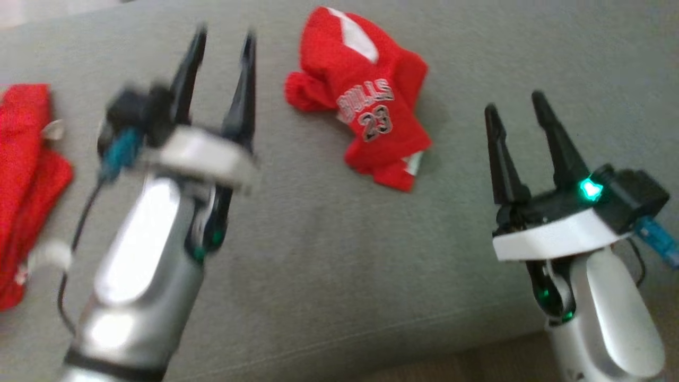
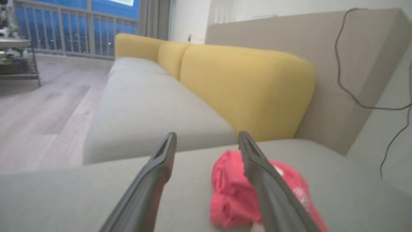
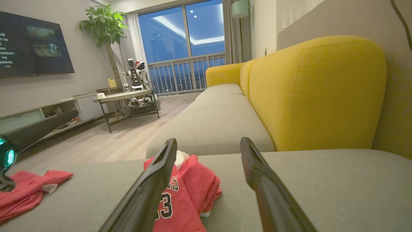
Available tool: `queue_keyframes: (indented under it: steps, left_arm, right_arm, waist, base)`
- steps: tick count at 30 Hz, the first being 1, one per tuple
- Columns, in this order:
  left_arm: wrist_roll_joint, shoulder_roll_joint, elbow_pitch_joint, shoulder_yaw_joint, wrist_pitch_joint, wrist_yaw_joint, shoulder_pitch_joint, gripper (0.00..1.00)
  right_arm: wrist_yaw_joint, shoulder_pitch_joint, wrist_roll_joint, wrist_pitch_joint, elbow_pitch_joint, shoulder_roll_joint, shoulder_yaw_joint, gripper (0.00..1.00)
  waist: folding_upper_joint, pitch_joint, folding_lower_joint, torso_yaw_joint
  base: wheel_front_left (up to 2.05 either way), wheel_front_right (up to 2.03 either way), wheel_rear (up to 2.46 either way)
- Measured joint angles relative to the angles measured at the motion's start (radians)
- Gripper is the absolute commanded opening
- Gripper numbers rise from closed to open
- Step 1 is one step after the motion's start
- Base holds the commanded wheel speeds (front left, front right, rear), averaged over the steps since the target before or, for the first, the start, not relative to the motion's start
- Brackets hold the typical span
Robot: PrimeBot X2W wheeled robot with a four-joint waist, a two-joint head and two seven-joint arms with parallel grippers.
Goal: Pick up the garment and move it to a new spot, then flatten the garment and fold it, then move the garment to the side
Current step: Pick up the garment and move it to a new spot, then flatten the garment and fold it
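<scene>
A crumpled red garment [image 1: 366, 101] printed with white lettering and the number 23 lies on the grey sofa seat [image 1: 329, 254], toward its back. My left gripper [image 1: 223, 45] hovers blurred to the garment's left, open and empty, apart from the cloth. The left wrist view has the garment [image 2: 228, 190] just ahead, partly behind the right finger of that open gripper [image 2: 207, 137]. My right gripper [image 1: 517, 109] stands open to the garment's right, nearer the seat's front edge. Its wrist view looks past the open gripper [image 3: 208, 143] at the garment [image 3: 190, 193], partly hidden by the left finger.
A second red cloth [image 1: 26, 185] lies at the seat's left edge, also seen as the red cloth [image 3: 25, 193]. Yellow back cushions [image 3: 315, 93] rise behind the seat. Wooden floor [image 3: 122, 141], a side table [image 3: 125, 96] and a TV [image 3: 32, 45] lie beyond. A black cable [image 2: 347, 80] hangs at the wall.
</scene>
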Motion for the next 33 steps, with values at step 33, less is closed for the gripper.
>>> queue_keyframes:
  steps: [33]
  left_arm:
    - [0.254, -0.104, -0.232, 0.278, 0.000, -0.100, 0.519, 1.00]
  right_arm:
    - [0.000, -0.004, 0.228, 0.000, 0.359, 0.003, -0.082, 1.00]
  waist:
    - [0.0000, -0.056, 0.0002, 0.199]
  base:
    - [0.00, 0.00, 0.00]
